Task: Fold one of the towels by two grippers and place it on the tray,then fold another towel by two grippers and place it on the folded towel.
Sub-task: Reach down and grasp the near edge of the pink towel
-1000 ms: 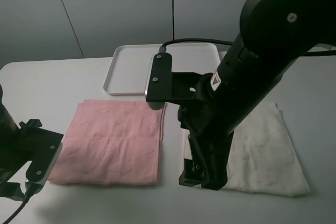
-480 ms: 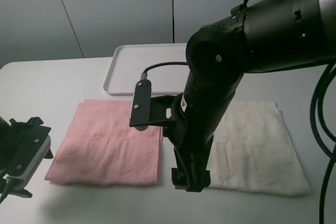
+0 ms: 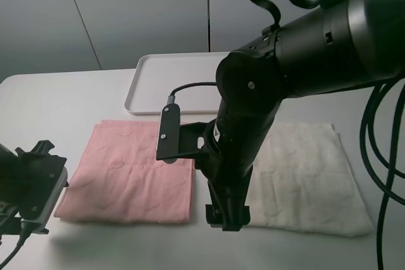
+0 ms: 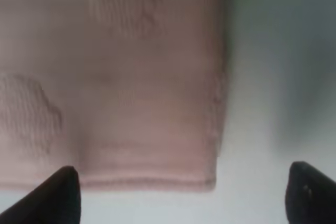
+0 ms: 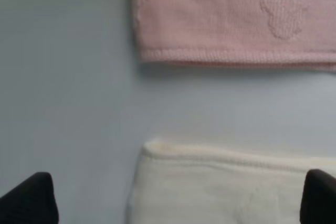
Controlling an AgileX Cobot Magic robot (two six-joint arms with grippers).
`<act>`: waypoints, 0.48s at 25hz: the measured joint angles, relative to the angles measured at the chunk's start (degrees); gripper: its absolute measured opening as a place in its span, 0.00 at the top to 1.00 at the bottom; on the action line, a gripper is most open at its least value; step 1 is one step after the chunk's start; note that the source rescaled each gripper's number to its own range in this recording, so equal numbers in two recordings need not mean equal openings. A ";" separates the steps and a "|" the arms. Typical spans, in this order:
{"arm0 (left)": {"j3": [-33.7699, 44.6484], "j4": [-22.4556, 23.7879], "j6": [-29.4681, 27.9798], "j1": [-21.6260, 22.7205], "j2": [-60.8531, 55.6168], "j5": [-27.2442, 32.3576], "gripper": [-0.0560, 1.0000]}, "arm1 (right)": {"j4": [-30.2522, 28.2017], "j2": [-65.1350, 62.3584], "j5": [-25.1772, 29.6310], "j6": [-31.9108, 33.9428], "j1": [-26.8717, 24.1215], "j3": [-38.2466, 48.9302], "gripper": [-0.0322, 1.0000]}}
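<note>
First fold, opening approach: both towels lie flat and unfolded, nothing lifted. The pink towel is spread on the worktop. The tray sits bare just beyond the pink towel's far edge. The cream towel lies just beside the pink towel's right edge, with a narrow strip of worktop between them.

The left tool hangs at the pink towel's near left corner, jaws spread as wide as they go, holding nothing. Its wrist view puts that corner between the two black fingertips, so that side looks about ready.

The right tool is at the pink towel's near right corner, over the strip, also wide open and empty. Here's the catch: in its wrist view the pink towel's corner lies ahead of the tips, and it's the cream towel's corner that sits between them. How close either tool is to the cloth, I can't tell.

By my reading, the right tool needs to slide toward the pink towel until only pink hem sits between its jaws. Then both go down together, pinch the near corners and carry that edge to the pink towel's far edge. Close too early on the right and it risks snagging cream cloth
</note>
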 joint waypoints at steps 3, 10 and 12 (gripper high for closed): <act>0.00 0.00 -1.67 -5.49 0.23 -2.00 0.00 | -0.05 1.76 -0.21 0.00 0.00 -0.09 0.00; 0.00 7.65 -10.90 -8.78 2.74 -4.17 0.00 | -0.05 3.04 -0.21 0.00 0.05 -0.09 0.00; 0.00 11.47 -14.46 -8.78 2.74 -4.17 0.00 | -0.05 3.04 -0.21 -0.16 0.05 -0.09 0.00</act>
